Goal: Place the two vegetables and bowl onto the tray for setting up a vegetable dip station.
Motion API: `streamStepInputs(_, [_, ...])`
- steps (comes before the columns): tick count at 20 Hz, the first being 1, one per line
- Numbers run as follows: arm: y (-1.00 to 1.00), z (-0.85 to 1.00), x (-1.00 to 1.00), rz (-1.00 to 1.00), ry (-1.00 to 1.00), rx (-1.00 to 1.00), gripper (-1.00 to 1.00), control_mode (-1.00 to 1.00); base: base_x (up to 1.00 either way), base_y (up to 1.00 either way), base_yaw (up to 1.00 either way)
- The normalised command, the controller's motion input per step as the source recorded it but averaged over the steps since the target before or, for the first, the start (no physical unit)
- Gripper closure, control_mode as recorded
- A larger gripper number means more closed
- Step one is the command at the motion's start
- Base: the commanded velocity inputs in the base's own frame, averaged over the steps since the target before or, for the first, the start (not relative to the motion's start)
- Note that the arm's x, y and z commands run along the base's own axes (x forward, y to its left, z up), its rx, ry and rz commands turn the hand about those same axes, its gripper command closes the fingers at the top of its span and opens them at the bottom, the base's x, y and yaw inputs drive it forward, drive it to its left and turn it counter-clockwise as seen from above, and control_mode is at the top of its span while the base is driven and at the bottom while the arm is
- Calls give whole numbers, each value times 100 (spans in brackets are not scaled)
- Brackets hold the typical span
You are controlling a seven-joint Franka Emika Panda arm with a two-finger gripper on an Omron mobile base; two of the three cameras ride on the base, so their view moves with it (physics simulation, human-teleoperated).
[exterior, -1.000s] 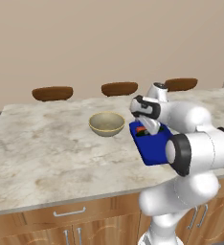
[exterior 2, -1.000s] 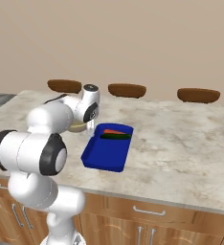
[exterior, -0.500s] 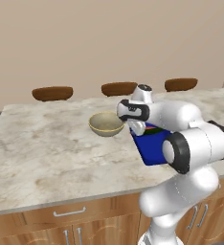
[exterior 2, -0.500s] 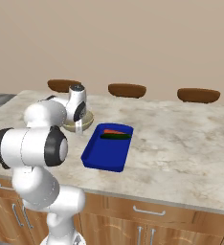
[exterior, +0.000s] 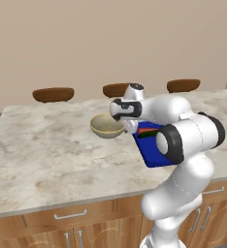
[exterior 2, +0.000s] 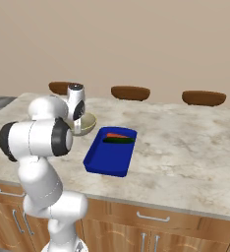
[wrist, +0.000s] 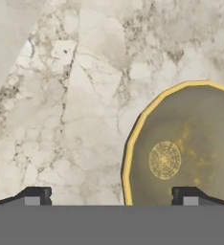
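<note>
My claw (wrist: pixel 111 196) hangs released astride the bowl's (wrist: pixel 181 153) near rim: one finger over its inside, the other over bare counter (wrist: pixel 61 119) beside it.

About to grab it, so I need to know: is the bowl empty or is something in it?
Empty. The hand view looks down into the bowl and shows only its bare olive inside; both vegetables lie in the tray.

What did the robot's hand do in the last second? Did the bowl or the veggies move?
The gripper swung away from above the blue tray and over to the bowl. It now hangs open over the bowl's rim, holding nothing. The bowl stayed on the counter beside the tray, and the carrot and green vegetable stayed in the tray.
</note>
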Motion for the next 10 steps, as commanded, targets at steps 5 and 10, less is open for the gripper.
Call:
streamStepInputs(5, [11,-11,11,0,-2,0,-100,-100,0,0,0])
streamStepInputs(10, [8,-28,21,0,-10,0,-100,-100,0,0,0])
